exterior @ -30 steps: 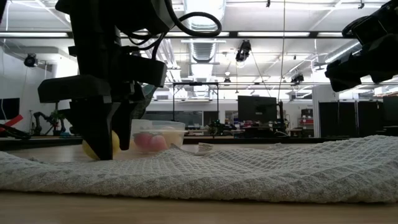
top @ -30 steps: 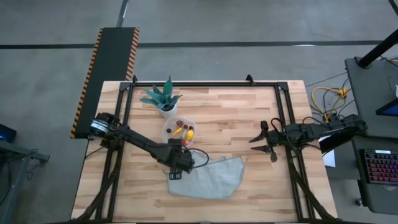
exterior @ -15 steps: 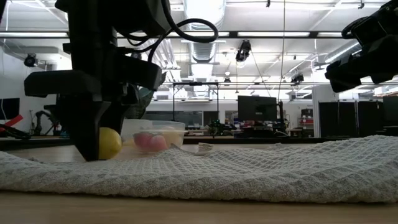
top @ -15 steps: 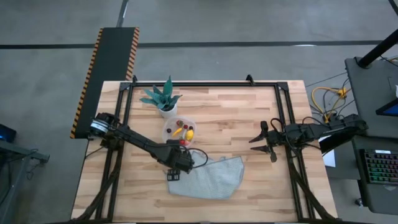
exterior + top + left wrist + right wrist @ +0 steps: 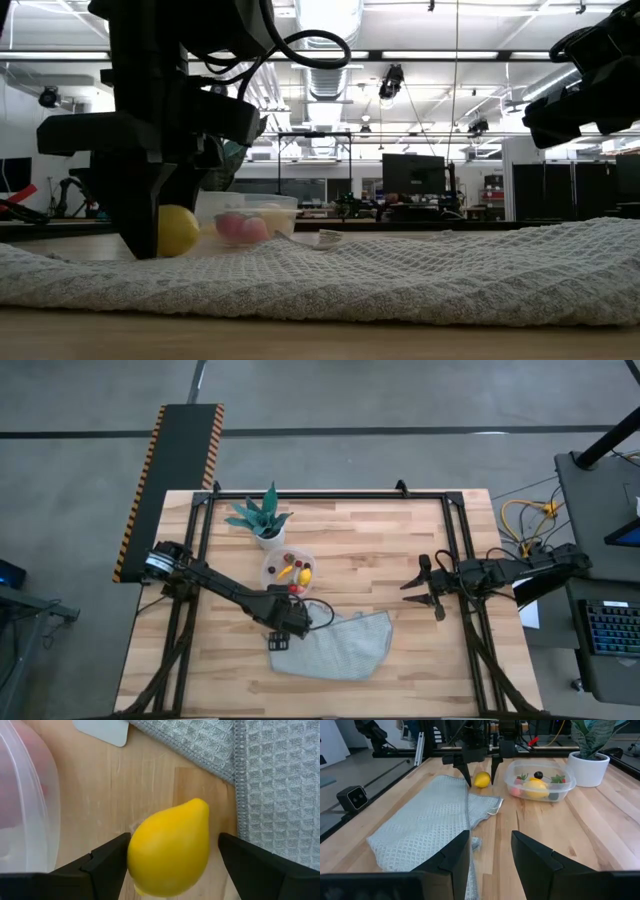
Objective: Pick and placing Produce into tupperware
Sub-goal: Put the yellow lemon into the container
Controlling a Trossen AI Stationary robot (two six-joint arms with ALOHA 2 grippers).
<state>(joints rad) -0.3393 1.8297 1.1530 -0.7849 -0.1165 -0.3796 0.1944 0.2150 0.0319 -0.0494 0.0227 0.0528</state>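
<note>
1. The left gripper [image 5: 170, 865] is lowered to the table beside the near edge of the tupperware [image 5: 288, 568], and its fingers [image 5: 105, 862] are spread wide.
2. A yellow lemon [image 5: 170, 850] is seen lying on the wood between these fingers; a small gap is left on each side, so it is not gripped.
3. The lemon is placed between the tupperware and the left edge of the grey cloth [image 5: 335, 647].
4. Inside the tupperware, more produce [image 5: 538, 784] is seen: yellow pieces, red berries and a dark berry.
5. A potted plant [image 5: 262, 517] is set just beyond the tupperware, on the far side.
6. The right gripper [image 5: 420, 586] is held above the table at the right side, well apart from the cloth; its fingers [image 5: 535, 857] are parted narrowly and nothing is held between them.
</note>
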